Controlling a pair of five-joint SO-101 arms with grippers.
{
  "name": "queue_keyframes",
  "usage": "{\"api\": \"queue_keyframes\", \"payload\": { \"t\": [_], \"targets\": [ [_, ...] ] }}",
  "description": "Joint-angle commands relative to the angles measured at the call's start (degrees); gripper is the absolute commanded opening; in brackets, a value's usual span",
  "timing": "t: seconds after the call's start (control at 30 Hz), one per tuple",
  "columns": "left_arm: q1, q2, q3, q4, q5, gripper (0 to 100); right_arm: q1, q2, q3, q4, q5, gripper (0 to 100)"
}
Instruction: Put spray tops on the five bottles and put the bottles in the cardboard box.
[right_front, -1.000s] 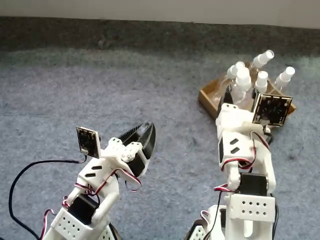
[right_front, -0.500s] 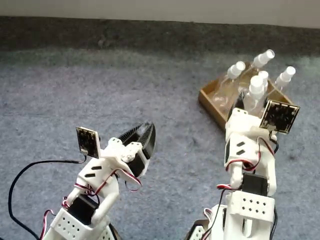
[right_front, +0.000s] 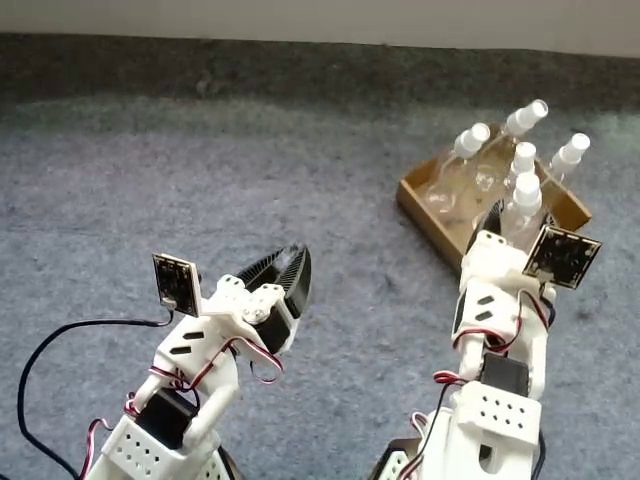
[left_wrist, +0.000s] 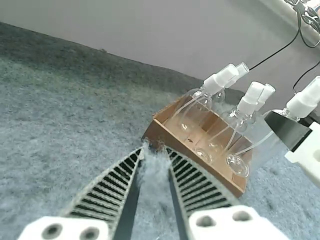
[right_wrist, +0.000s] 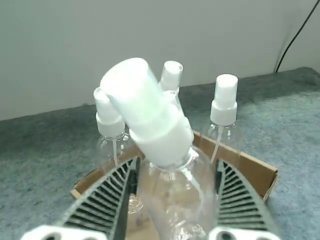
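My right gripper (right_front: 512, 218) is shut on a clear bottle (right_wrist: 170, 192) with a white spray top (right_wrist: 150, 120). It holds the bottle tilted over the near right part of the cardboard box (right_front: 425, 205). Several more clear bottles (right_front: 455, 175) with white spray tops lean inside the box, and they show behind the held one in the right wrist view (right_wrist: 222, 107). My left gripper (right_front: 287, 272) hangs over bare carpet at the lower left, well short of the box (left_wrist: 210, 167). Its fingers (left_wrist: 120, 182) are drawn together with nothing between them.
Grey carpet (right_front: 200, 170) covers the table, with wide free room left of the box and in the middle. A darker strip and a pale wall run along the far edge. Cables hang on the wall behind the box (left_wrist: 280, 50).
My right arm has come down and shifted right, carrying the bottle from the box's middle to its near right side. The left arm has not moved.
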Motion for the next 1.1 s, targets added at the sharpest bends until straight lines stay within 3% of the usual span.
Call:
{"api": "queue_keyframes", "payload": {
  "t": [0.0, 0.47, 1.07],
  "targets": [
    [-0.48, -0.66, 1.1, -0.97, -0.44, 1, 1.01, 0.31, 1.36, -5.49, 0.09, 15.1],
    [-0.4, -0.57, 1.1, -0.88, -0.44, 1, 1.01, 0.48, 6.55, -11.38, 0.0, 15.1],
    [-0.4, -0.57, 1.1, -0.88, -0.35, 1, 0.75, 0.57, 2.95, -4.44, 0.09, 15.1]
  ]
}}
